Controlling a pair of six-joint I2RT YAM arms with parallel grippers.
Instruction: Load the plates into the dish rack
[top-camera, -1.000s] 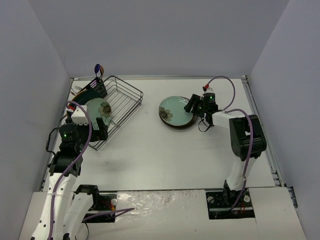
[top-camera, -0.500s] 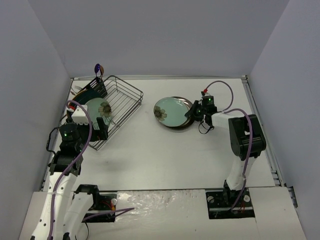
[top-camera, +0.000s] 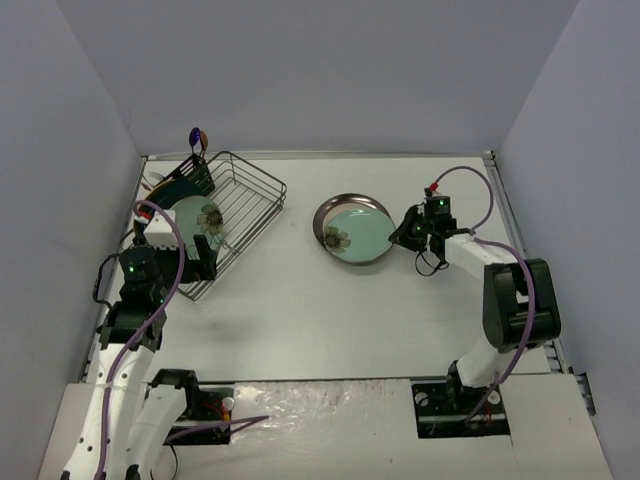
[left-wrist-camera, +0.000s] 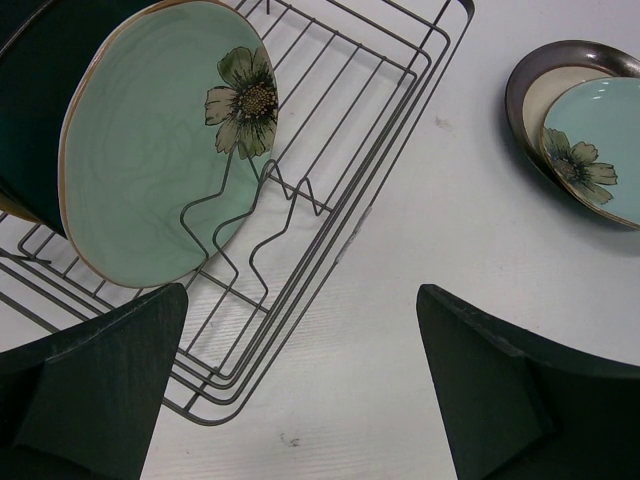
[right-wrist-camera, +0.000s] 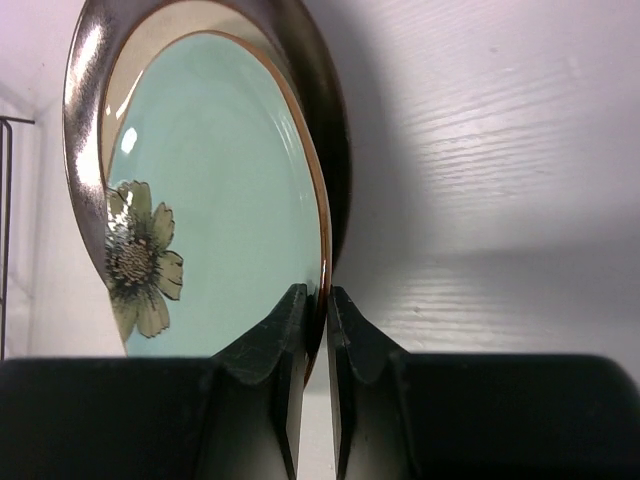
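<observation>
The right claw (right-wrist-camera: 312, 296), half spread over the plate's edge a second ago, is now pinched on the near rim of the flowered green plate (right-wrist-camera: 215, 190). It has drawn back toward its own arm, and the plate stretches away from its tips, lying on the dark-rimmed plate (right-wrist-camera: 318, 90), whose rim now shows beyond the far edge. The left claw (left-wrist-camera: 302, 300) stays spread wide and unmoved over the bench (top-camera: 320, 310), with the rack (left-wrist-camera: 332, 262) and the second flowered plate (left-wrist-camera: 150, 170) standing in it just ahead of its left finger.
</observation>
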